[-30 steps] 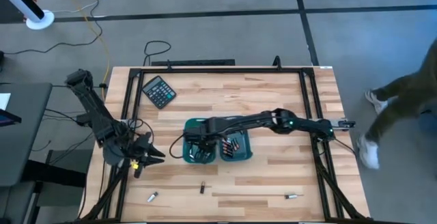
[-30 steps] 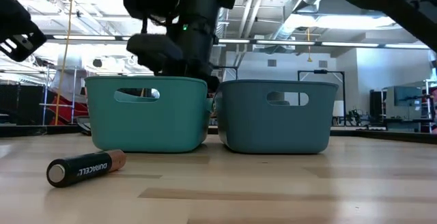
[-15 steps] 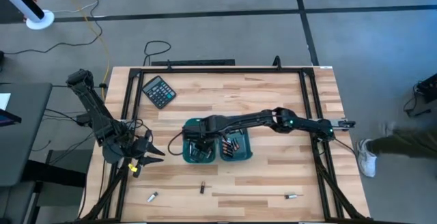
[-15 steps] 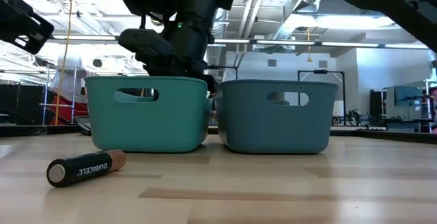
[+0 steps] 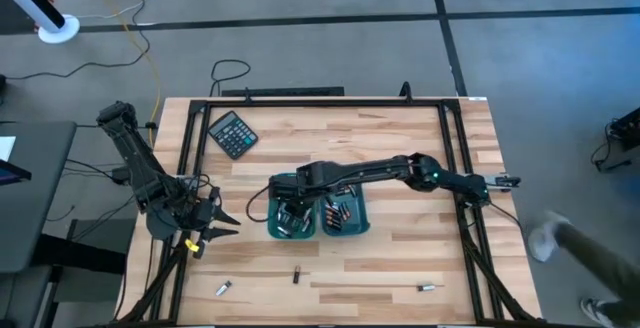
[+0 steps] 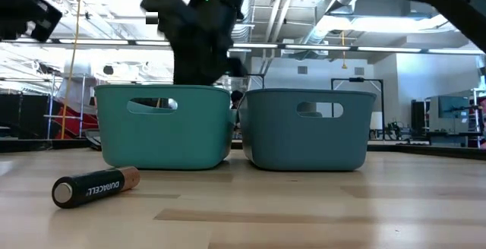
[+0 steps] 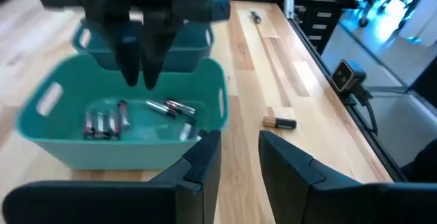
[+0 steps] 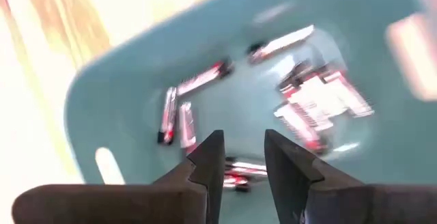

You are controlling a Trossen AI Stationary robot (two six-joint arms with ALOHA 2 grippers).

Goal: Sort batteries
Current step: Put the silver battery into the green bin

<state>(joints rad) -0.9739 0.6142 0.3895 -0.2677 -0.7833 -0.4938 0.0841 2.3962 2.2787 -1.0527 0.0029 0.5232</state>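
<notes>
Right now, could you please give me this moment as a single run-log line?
right claw: open, empty, above left teal bin | left claw: waiting at table's left edge | loose batteries remain on table

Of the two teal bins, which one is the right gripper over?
The left-hand bin in the high view. The right gripper hangs above it, while the neighbouring bin has no gripper over it.
</notes>
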